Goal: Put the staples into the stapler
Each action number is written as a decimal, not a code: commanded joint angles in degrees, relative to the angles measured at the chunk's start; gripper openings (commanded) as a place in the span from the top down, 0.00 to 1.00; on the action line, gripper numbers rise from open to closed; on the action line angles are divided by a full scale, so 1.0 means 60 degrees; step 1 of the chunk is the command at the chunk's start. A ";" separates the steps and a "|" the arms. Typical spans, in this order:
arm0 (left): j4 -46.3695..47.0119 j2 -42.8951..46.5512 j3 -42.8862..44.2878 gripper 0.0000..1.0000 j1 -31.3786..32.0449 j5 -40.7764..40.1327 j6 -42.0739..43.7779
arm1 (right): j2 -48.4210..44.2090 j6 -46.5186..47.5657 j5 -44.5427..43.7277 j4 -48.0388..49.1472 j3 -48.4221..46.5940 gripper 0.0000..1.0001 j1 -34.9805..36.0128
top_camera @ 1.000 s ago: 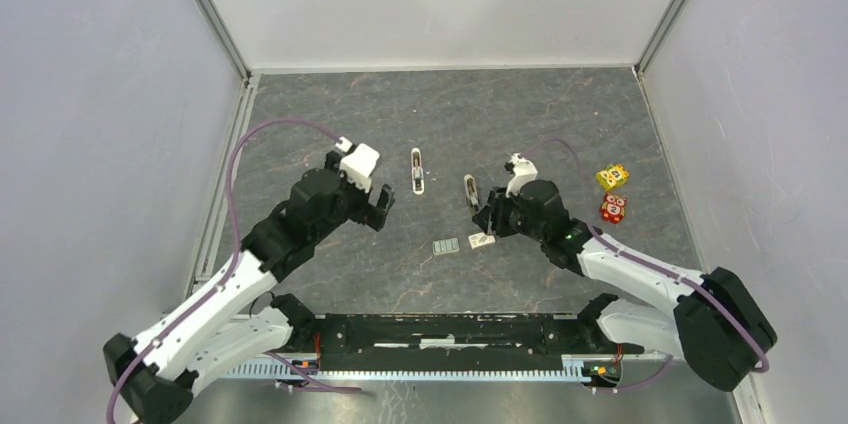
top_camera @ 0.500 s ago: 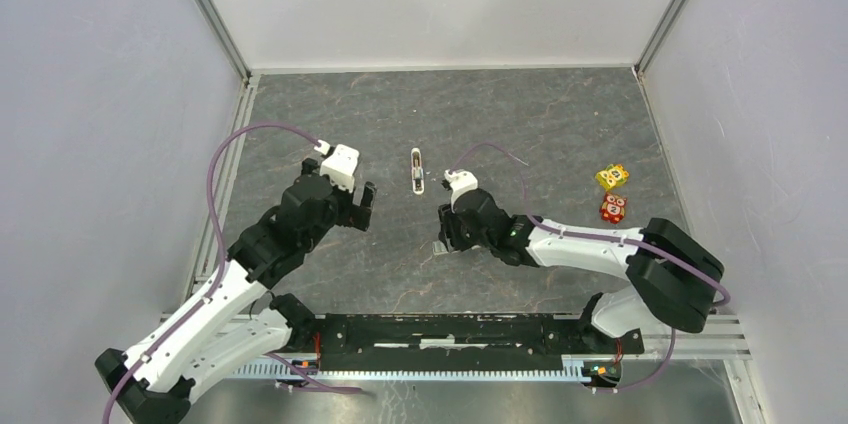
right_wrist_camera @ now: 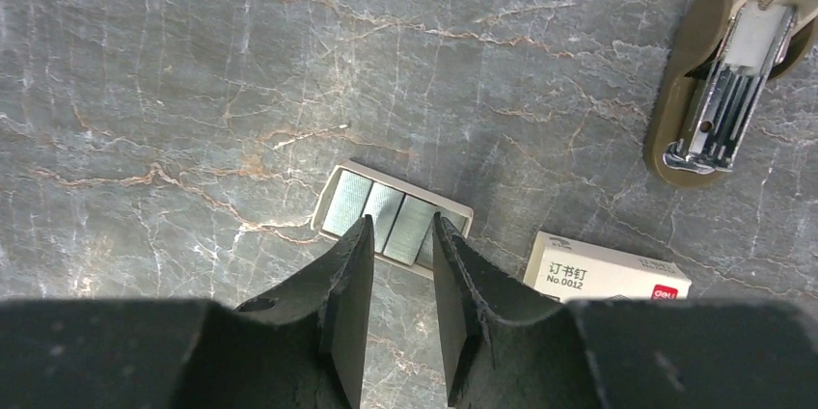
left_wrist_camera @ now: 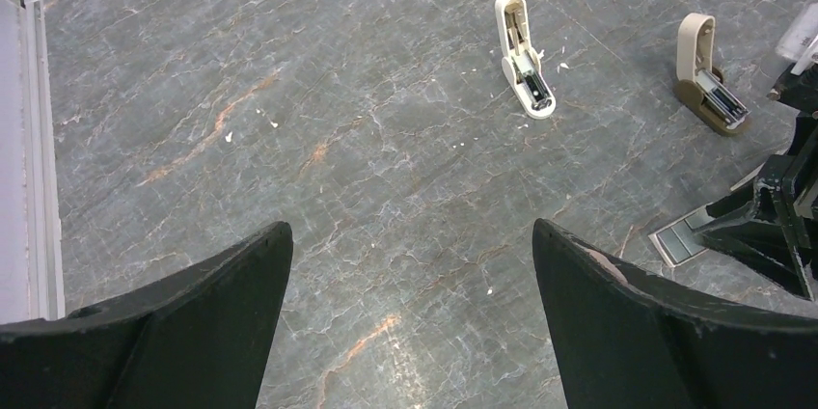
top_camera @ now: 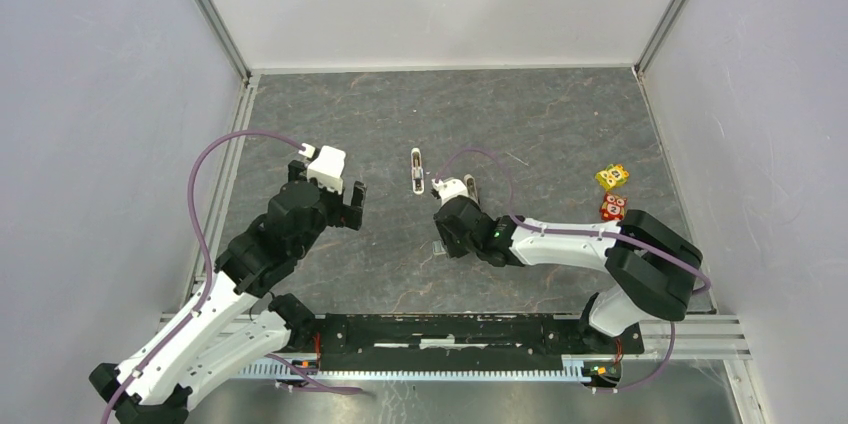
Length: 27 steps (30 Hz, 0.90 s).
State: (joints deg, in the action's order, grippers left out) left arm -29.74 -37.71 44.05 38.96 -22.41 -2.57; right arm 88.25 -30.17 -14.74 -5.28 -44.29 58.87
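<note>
The staples are silvery strips in a small open tray on the table. The whitish box with a red mark lies just right of it. My right gripper points down over the tray, its jaws a narrow gap apart with nothing between them. In the top view this gripper covers the tray. A tan stapler lies open beyond it, also visible in the top view. A white stapler lies open to its left. My left gripper is wide open and empty, left of both staplers.
A yellow cube and a red cube with cartoon faces sit at the right. The left wrist view shows the white stapler, the tan stapler and the tray beside my right gripper. A metal rail runs along the table's left edge.
My right gripper has swung left from beside the tan stapler to over the staples tray. My left arm has drawn back to the left, away from the white stapler.
</note>
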 commanded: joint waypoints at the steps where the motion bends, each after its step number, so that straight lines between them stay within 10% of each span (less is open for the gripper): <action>1: 0.0213 0.0031 0.0055 0.00 -0.0026 -0.0112 -0.0277 | 0.0030 -0.0174 -0.0481 -0.0124 -0.0285 0.66 0.0070; 27: 0.0215 -0.0043 0.0078 0.00 -0.0018 -0.0084 -0.0231 | -0.0013 -0.0064 -0.1171 -0.0737 -0.0518 0.74 0.0147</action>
State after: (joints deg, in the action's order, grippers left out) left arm -29.91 -37.89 44.05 38.96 -22.39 -2.57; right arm 89.36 -30.65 -17.93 -7.57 -44.73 59.27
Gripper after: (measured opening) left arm 0.996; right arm 0.269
